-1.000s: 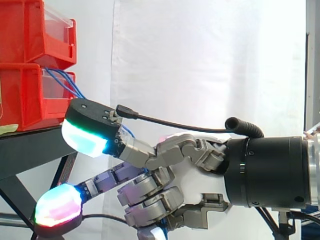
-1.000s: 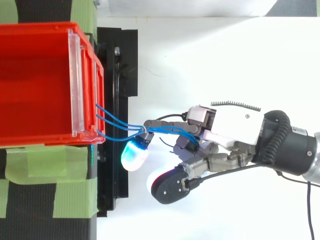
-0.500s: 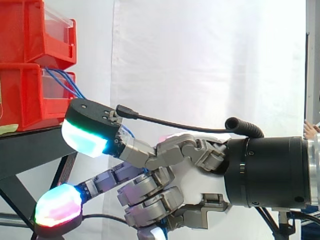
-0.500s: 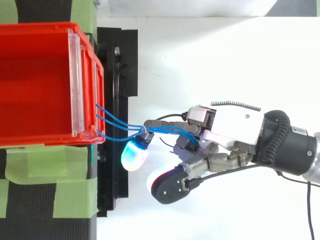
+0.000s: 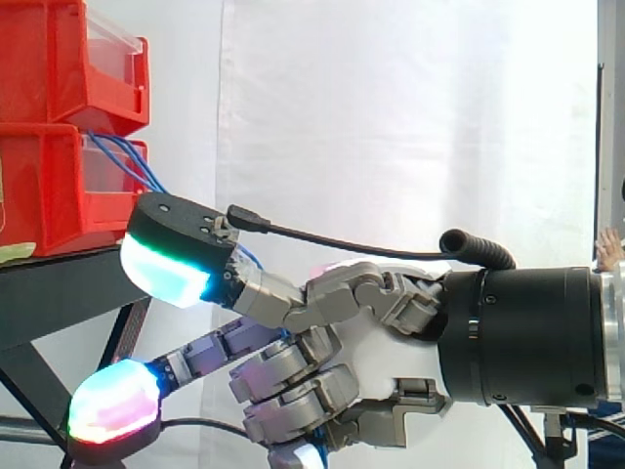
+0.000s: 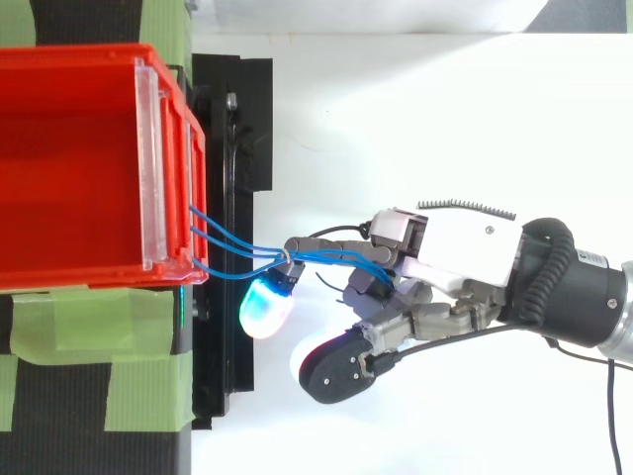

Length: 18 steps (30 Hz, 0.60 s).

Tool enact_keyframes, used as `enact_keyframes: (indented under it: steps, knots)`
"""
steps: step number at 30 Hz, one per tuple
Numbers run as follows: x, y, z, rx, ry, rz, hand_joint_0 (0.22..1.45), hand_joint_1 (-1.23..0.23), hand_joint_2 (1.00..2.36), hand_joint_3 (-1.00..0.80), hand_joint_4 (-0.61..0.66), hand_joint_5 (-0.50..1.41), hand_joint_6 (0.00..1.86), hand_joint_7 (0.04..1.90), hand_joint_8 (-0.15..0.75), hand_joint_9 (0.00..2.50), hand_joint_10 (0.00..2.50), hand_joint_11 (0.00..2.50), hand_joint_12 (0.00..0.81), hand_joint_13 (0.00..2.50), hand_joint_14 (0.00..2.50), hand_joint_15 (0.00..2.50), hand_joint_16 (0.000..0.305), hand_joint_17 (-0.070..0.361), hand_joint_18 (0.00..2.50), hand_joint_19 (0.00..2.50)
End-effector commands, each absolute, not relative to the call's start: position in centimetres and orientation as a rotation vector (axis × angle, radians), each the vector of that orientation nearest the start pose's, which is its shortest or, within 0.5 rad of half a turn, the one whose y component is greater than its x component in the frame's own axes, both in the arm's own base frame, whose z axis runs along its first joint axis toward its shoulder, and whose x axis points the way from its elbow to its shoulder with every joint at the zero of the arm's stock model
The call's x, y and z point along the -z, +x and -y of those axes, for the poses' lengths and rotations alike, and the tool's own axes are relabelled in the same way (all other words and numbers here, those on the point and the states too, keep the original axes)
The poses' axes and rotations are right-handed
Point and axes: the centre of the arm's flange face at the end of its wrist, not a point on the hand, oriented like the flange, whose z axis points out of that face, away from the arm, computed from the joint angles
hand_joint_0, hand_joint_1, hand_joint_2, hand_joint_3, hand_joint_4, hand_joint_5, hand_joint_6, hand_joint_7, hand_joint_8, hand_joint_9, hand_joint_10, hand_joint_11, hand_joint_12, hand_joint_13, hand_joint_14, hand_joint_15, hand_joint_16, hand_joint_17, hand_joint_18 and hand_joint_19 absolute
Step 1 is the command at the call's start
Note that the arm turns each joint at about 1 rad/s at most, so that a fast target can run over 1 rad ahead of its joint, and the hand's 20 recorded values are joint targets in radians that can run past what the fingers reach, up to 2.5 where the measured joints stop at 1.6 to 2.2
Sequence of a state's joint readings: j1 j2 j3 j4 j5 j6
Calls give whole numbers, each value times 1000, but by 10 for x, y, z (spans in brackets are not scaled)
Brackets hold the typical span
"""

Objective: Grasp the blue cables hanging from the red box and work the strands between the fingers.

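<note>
Thin blue cables [image 6: 237, 252] leave the front of the lower red plastic box [image 5: 49, 186] on the black stand [image 6: 232, 148] and cross the gap to the robot hand [image 6: 460, 247]. The hand is closed on the strands. They pass over one outstretched finger near its cyan-glowing pad [image 6: 265, 307], then vanish among the curled fingers by the palm.

Step in hand, imo: working the strands between the fingers. To do it well:
- Small finger rolls only, no wrist pull-back. Cables look near taut & anchored in the box, so a tug could drag the box fwd.
- Light pressure, so the strands slide and don't kink.
- Spread them so each moves separately, w/ the outstretched finger as a guide.
</note>
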<state>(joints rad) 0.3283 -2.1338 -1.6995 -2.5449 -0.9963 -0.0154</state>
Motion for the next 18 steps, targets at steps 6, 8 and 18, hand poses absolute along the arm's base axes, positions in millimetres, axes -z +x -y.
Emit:
enact_keyframes:
  steps: [6,8,18]
  knots:
    - [-165,631,-17,-943,1337,-1113,776,-560,1000,-986,366,206,10,1191,505,1571,2500,2500,641,1862,2500,1708,216,162,2342,774]
    - [-165,631,-17,-944,1336,-1115,776,-560,1000,-988,367,203,9,1195,508,1571,2500,2500,640,1862,2500,1717,216,162,2342,775]
    - [-165,631,-21,-948,1334,-1119,780,-571,1000,-997,312,113,5,1220,500,1569,2500,2500,639,1868,2500,1705,219,164,2352,759]
